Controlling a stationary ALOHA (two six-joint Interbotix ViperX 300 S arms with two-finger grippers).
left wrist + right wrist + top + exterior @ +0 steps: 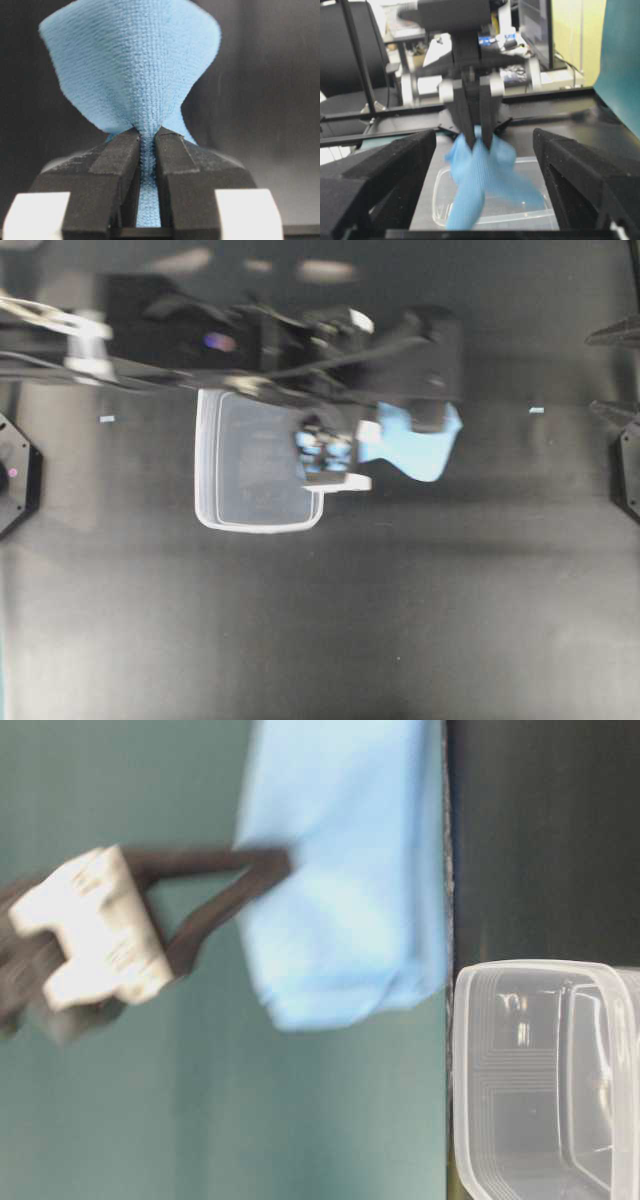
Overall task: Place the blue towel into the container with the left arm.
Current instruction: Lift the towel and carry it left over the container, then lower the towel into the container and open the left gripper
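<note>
Left pincer (147,145) is clenched on a bunched fold of the blue towel (135,70), which hangs clear of the worktop (400,620), beside the container (255,470) rather than in it. We judge the cloth light, soft and limp: it drapes and will sag, so a pinch on gathered fabric suits it. Right pincer (485,200) stands released, well apart, holding nothing.

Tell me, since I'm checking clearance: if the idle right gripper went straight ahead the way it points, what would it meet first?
Probably the blue towel hanging from the left gripper, with the container just below; depth is unclear.
</note>
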